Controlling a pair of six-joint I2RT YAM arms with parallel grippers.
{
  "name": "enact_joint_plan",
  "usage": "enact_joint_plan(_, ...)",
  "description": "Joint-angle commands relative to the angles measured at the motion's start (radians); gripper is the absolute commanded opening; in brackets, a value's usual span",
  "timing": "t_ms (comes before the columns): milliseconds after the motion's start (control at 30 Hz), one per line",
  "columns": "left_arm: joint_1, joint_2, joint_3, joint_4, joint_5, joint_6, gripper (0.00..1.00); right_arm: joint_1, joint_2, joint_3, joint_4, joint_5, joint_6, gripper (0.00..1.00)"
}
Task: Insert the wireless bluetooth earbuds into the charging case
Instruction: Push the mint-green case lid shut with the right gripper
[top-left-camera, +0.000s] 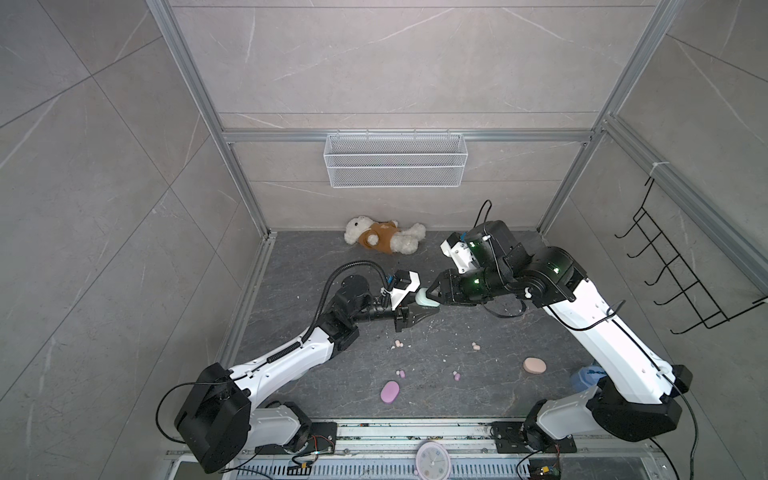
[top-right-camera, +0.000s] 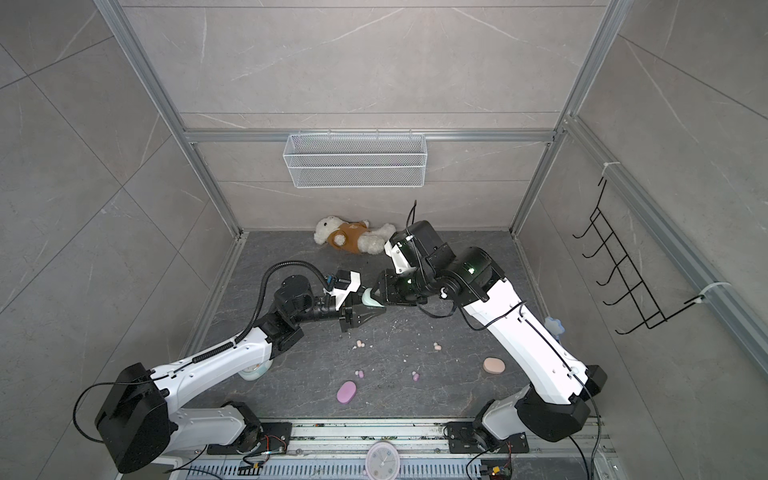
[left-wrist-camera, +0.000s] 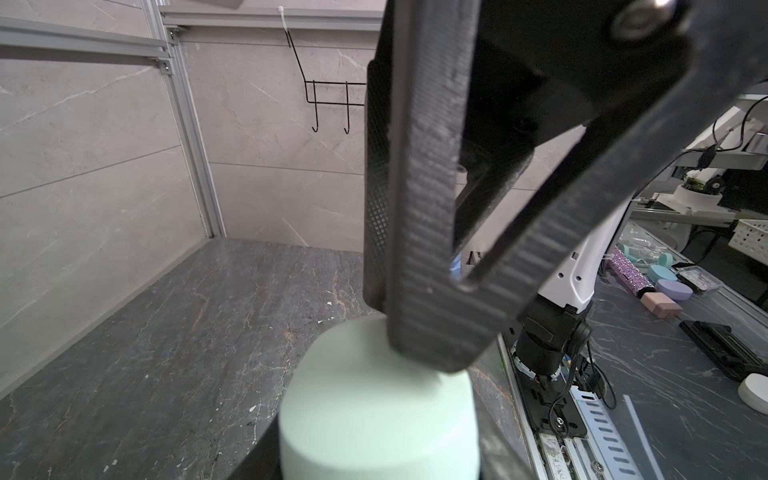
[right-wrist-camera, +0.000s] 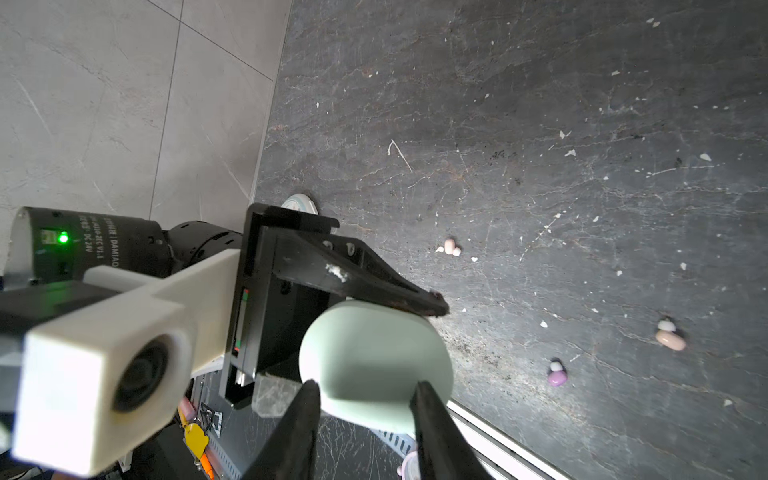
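A mint green charging case (top-left-camera: 426, 298) (top-right-camera: 369, 298) hangs above the middle of the dark table, held from both sides. My left gripper (top-left-camera: 424, 308) (left-wrist-camera: 380, 465) is shut on one end of the mint case (left-wrist-camera: 374, 407). My right gripper (top-left-camera: 433, 293) (right-wrist-camera: 368, 395) is shut on the other end, its fingers (right-wrist-camera: 432, 415) flanking the case (right-wrist-camera: 374, 361). Tiny earbuds lie loose on the table nearer the front: peach ones (top-left-camera: 398, 343) (top-left-camera: 476, 345) and lilac ones (top-left-camera: 401, 374) (top-left-camera: 456, 376), also in the right wrist view as peach (right-wrist-camera: 670, 340) and lilac (right-wrist-camera: 557, 376).
A lilac case (top-left-camera: 390, 392) and a peach case (top-left-camera: 534, 366) lie near the front. A teddy bear (top-left-camera: 384, 235) lies at the back wall under a wire basket (top-left-camera: 395, 160). A black hook rack (top-left-camera: 685, 270) hangs on the right wall. White specks dot the table.
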Motion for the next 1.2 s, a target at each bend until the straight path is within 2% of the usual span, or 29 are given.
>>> enact_joint_plan(0, -0.004, -0.027, 0.047, 0.091, 0.003, 0.009, 0.22, 0.01, -0.008, -0.059, 0.038, -0.021, 0.031, 0.4)
enact_joint_plan(133, -0.004, -0.027, 0.05, 0.085, 0.008, 0.007, 0.22, 0.014, 0.0, -0.081, 0.067, -0.028, 0.038, 0.4)
enact_joint_plan(433, -0.008, -0.021, 0.057, 0.067, 0.01, 0.017, 0.22, 0.043, 0.036, -0.065, 0.005, -0.017, 0.009, 0.41)
enact_joint_plan(500, -0.012, -0.02, 0.056, 0.047, 0.005, 0.03, 0.22, 0.043, 0.026, -0.06, -0.012, 0.006, 0.014, 0.44)
enact_joint_plan(600, -0.016, -0.023, 0.054, 0.004, -0.007, 0.061, 0.22, 0.023, -0.016, -0.052, -0.02, 0.06, 0.05, 0.59)
enact_joint_plan(767, -0.028, -0.021, 0.053, -0.059, -0.026, 0.104, 0.22, -0.035, -0.079, -0.109, 0.024, 0.008, 0.111, 0.74)
enact_joint_plan(867, -0.036, -0.02, 0.059, -0.079, -0.034, 0.122, 0.22, -0.044, -0.083, -0.134, 0.03, -0.011, 0.131, 0.78)
enact_joint_plan(1167, -0.049, -0.024, 0.068, -0.123, -0.059, 0.162, 0.22, -0.043, -0.081, -0.192, 0.086, -0.068, 0.168, 0.81)
